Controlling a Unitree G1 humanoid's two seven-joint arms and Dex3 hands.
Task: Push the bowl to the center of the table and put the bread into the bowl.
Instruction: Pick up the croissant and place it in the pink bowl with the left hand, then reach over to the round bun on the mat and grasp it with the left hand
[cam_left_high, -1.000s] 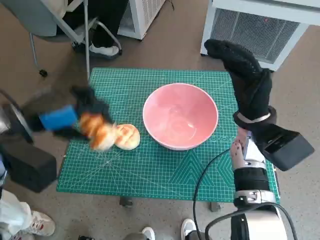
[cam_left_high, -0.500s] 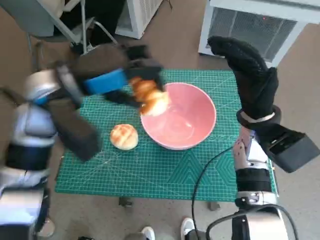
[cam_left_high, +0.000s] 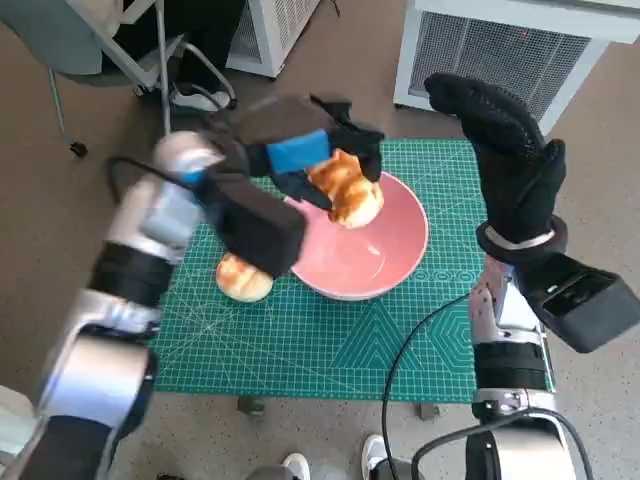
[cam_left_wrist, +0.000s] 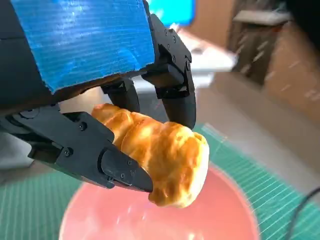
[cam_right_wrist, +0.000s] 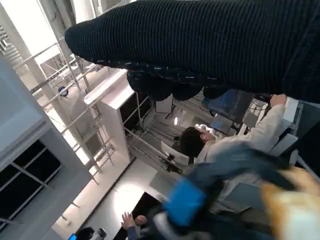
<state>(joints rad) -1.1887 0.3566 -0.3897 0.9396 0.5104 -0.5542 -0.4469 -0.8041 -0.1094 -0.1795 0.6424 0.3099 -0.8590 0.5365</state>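
Head view: left hand (cam_left_high: 300, 160) grips a bread roll (cam_left_high: 345, 188) between its fingers, held in the air over the far-left rim of the pink bowl (cam_left_high: 400, 262). The bowl sits on the green mat (cam_left_high: 330, 340), about mid-table, a bit toward the far edge. A second roll (cam_left_high: 240, 280) lies on the mat just beside the bowl's left side, partly hidden by the left forearm. Right hand (cam_left_high: 505, 165) is raised upright over the table's far right corner, fingers together and straight, holding nothing. Shoes show at the near edge, and a chair (cam_left_high: 90, 40) stands on the floor beyond the far left corner.

Left wrist view: fingers (cam_left_wrist: 120, 167) pinch the bread roll (cam_left_wrist: 165, 155) across its middle, its free end sticking out over the bowl (cam_left_wrist: 100, 215). The crust looks glossy and flaky; judged light, soft and easy to crush, so a light hold round the wide middle suits it. The bowl looks hard and smooth, likely to slide on the mat if knocked.

Right wrist view: the glove (cam_right_wrist: 210, 45) runs across as a dark band; a person in a pale sleeve sits beyond it. The blurred blue-taped left hand (cam_right_wrist: 187, 200) and roll (cam_right_wrist: 295, 210) show too.

Nothing blocks the drop into the bowl; the near rim is the only thing to clear.
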